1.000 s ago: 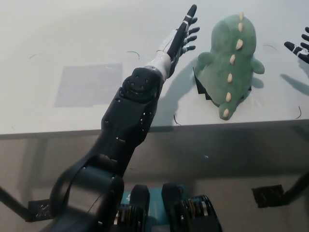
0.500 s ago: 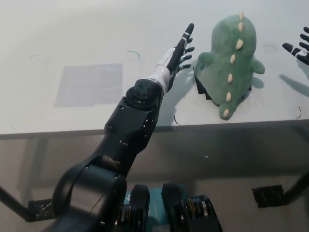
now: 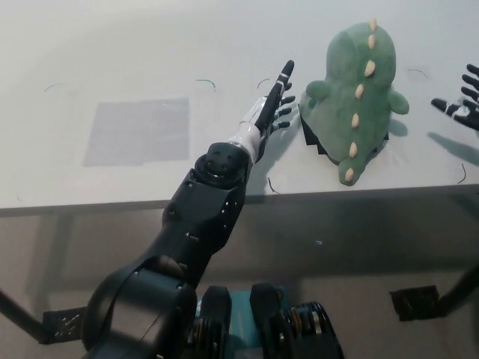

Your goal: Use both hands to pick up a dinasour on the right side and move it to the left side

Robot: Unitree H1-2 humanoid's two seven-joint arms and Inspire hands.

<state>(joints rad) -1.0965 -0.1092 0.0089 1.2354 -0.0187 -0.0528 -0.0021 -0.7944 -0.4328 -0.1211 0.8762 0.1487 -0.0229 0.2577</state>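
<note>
Tabletop: both hands splayed beside dinosaur

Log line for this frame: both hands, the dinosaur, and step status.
left hand open, beside dinosaur, not touching | right hand open, at picture's right edge, apart | dinosaur on table | grasp not yet made

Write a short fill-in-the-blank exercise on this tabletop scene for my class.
1. The green plush dinosaur lies on the ___ table.
2. The left hand is ___ , holding nothing.
3. The right hand is on the dinosaur's ___ side.
4. The grey rectangular patch lies to the ___ of the left hand.

Missing words: white; open; right; left
</note>
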